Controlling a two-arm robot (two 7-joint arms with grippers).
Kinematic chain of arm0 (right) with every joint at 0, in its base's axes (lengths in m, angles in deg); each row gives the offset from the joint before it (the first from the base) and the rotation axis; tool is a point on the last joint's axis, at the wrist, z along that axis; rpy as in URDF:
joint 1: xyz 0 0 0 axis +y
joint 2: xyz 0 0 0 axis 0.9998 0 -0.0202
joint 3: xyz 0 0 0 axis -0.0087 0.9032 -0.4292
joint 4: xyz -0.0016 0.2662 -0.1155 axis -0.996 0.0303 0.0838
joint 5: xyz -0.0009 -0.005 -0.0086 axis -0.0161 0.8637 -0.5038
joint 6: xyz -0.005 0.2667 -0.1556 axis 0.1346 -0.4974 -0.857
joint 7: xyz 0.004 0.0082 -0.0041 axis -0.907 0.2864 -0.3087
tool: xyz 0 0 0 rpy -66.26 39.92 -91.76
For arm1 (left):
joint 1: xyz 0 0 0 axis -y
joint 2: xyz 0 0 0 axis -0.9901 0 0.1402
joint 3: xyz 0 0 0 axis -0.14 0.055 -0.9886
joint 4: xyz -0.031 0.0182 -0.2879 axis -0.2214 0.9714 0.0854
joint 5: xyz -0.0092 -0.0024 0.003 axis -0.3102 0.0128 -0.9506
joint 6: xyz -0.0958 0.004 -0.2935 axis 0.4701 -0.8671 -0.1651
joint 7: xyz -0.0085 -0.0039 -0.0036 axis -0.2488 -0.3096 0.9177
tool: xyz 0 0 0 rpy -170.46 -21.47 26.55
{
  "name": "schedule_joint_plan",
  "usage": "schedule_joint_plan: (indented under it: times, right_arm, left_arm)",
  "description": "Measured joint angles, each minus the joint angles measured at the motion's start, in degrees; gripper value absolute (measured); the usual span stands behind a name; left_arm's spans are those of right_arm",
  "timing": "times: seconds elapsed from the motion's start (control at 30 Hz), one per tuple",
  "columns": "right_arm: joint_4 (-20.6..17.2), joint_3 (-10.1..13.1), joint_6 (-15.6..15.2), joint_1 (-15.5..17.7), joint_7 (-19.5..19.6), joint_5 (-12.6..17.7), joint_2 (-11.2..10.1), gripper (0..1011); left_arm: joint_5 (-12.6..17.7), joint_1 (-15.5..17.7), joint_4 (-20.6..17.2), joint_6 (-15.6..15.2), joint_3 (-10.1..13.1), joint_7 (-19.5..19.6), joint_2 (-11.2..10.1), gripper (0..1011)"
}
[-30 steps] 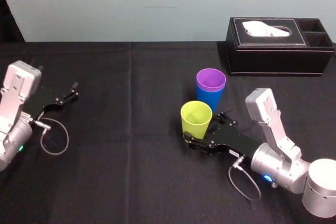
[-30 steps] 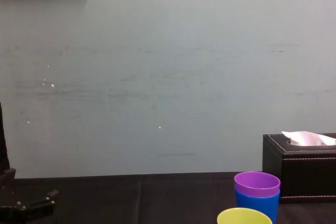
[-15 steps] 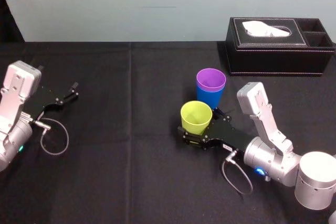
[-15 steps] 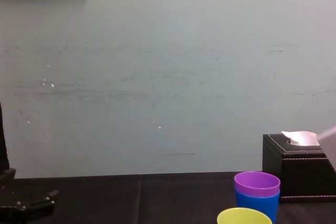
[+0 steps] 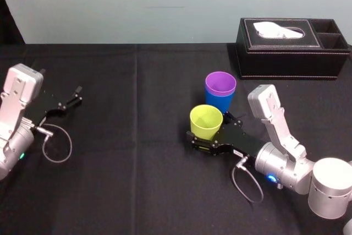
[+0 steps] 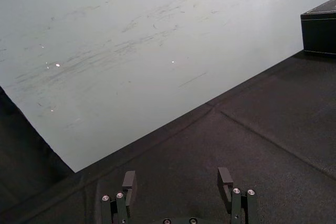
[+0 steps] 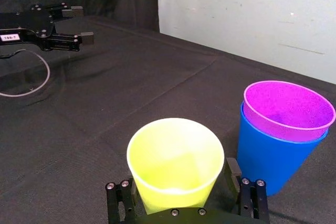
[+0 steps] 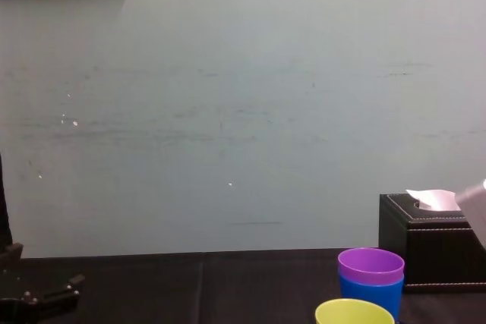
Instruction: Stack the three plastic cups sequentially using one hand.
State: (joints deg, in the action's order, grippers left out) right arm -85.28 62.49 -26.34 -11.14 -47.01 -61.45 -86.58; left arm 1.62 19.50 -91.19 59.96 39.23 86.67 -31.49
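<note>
On the black desk [image 5: 137, 180], right pincer [image 5: 209, 130], open low around the yellow-green cup [image 5: 206, 119], should close, then lift straight above the purple cup [image 5: 220, 85]; left pincer [image 5: 77, 95] idles open.

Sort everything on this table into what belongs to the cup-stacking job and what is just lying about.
Belongs to the job: yellow-green cup; purple cup, nested in the blue cup; right gripper, around the yellow-green cup.
Just lying about: black tissue box; left gripper, parked at the left, fingers open.
</note>
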Motion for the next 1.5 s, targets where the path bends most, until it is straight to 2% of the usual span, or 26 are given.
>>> schedule_joint_plan:
  times: [0.17, 0.43, 0.5, 0.8, 1.13, 1.33, 1.5]
  right_arm:
    - [-0.1, 0.0, 0.0, 0.0, 0.0, 0.0, 0.0, 964]
    - [-0.2, 0.0, 0.1, 0.1, 0.0, 0.0, -0.1, 743]
    - [-0.2, 0.0, 0.1, 0.1, 0.0, 0.0, -0.1, 724]
    - [-0.9, 0.1, 0.1, 0.4, 0.0, 0.1, -0.3, 718]
    - [-8.0, 0.9, -1.2, 1.1, -0.2, 0.4, -2.6, 718]
    - [-11.4, 1.8, -3.9, -0.8, -0.7, 1.5, -3.7, 718]
    - [-11.2, 2.2, -6.1, -3.5, -0.9, 2.9, -3.6, 718]
  left_arm:
    - [0.0, 0.0, 0.0, 0.0, 0.0, 0.0, 0.0, 1012]
    - [0.0, 0.0, 0.0, 0.0, 0.0, 0.0, 0.0, 1011]
    - [0.0, 0.0, 0.0, 0.0, 0.0, 0.0, 0.0, 1011]
    - [0.0, 0.0, 0.0, 0.0, 0.0, 0.0, 0.0, 1011]
    - [0.0, 0.0, 0.0, 0.0, 0.0, 0.0, 0.0, 1011]
    - [0.0, 0.0, 0.0, 0.0, 0.0, 0.0, 0.0, 1011]
    - [0.0, 0.0, 0.0, 0.0, 0.0, 0.0, 0.0, 1011]
